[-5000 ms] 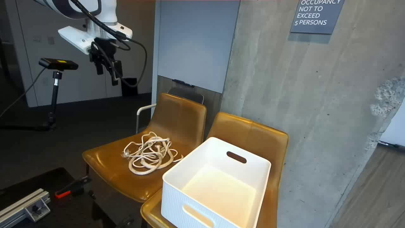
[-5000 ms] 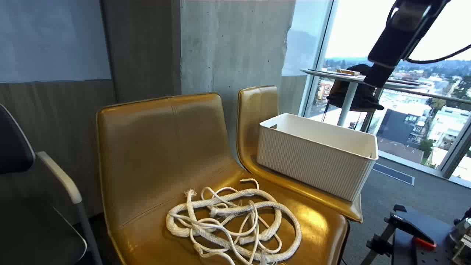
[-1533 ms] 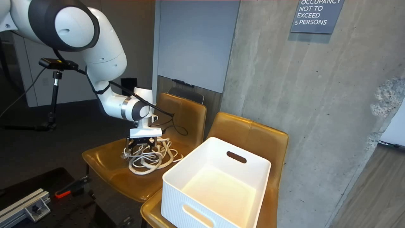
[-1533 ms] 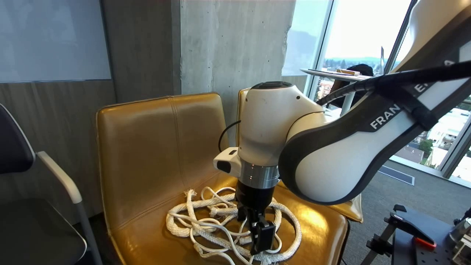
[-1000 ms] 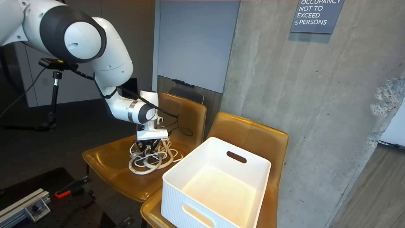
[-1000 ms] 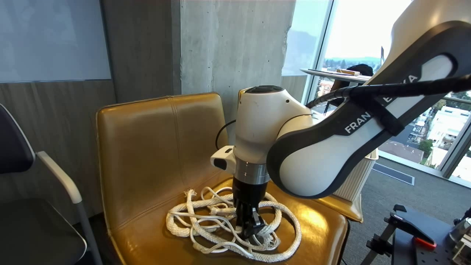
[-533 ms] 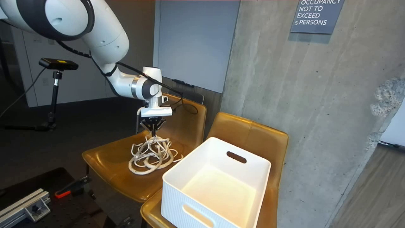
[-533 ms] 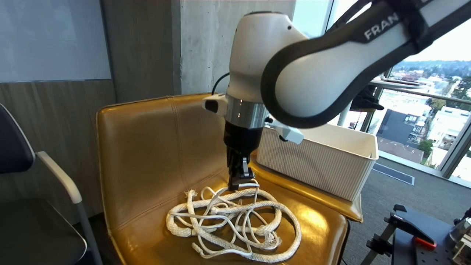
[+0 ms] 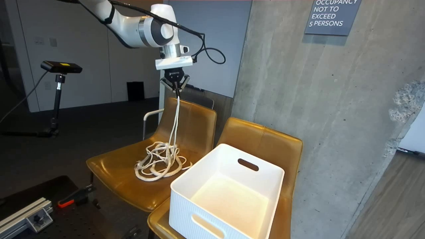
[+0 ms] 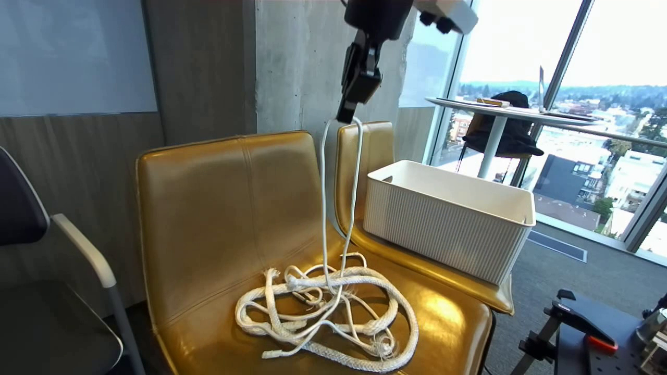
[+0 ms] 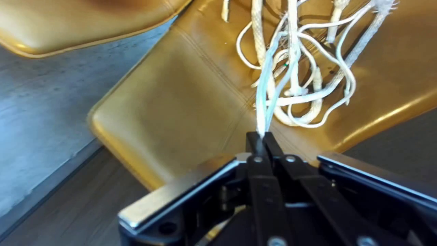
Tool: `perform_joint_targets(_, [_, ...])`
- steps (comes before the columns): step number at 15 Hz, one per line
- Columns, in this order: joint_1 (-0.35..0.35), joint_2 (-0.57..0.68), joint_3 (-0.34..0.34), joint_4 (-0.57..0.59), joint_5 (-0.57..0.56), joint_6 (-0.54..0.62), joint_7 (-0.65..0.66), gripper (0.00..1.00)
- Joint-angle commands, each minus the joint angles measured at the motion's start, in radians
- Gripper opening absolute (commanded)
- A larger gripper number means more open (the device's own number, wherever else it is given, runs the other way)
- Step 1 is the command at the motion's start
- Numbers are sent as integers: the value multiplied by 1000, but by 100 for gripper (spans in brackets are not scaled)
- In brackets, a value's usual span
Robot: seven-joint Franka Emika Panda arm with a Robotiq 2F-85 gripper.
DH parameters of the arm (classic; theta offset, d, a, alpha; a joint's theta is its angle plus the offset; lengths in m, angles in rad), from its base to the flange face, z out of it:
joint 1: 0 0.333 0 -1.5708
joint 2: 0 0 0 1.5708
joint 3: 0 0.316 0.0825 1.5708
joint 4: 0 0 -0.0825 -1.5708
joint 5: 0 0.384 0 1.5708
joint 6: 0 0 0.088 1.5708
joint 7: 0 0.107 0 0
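Note:
My gripper [image 9: 177, 94] is shut on a thin white cord [image 9: 175, 123] and hangs high above the tan chair seat [image 9: 116, 176]. Two strands of the cord [image 10: 323, 192] drop from the fingertips as a narrow loop. Their lower ends run into a tangled rope pile [image 10: 409, 323] of thick braided and thin pieces, with frayed ends, lying on the seat. In the wrist view the cord [image 11: 261, 114] is pinched between the black finger pads [image 11: 253, 138]; the bit inside the grip is hidden. A white ribbed bin [image 10: 443, 229], empty inside, stands on the neighbouring chair.
Chair backs [image 9: 196, 116] rise behind the seat, with a concrete wall [image 9: 315, 99] beyond. A camera on a stand [image 9: 61, 67] is at left. A dark table edge carries a red-tipped clamp [image 9: 66, 203] and a metal rail [image 9: 26, 217]. A grey armchair [image 10: 88, 255] stands close by.
The gripper came down into the pile, closed on thin cord and rose well above the seat. A long loop is now drawn up; the rest of the pile has shifted slightly. The bin stayed put.

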State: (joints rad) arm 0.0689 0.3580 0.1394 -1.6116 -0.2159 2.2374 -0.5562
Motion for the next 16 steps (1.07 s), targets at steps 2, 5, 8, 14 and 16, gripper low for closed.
perform_joint_targets(2, [-15, -98, -45, 139, -15, -118, 40, 1])
perform_joint_targets(5, [-30, -116, -79, 290, -20, -193, 60, 1])
perform_joint_targets(8, [-48, -114, -112, 458, -35, -265, 82, 1])
perform_joint_targets(14, [-110, -96, -177, 779, -31, -425, 69, 1])
perform_joint_targets(16, [-138, -84, -198, 873, -26, -468, 63, 1])
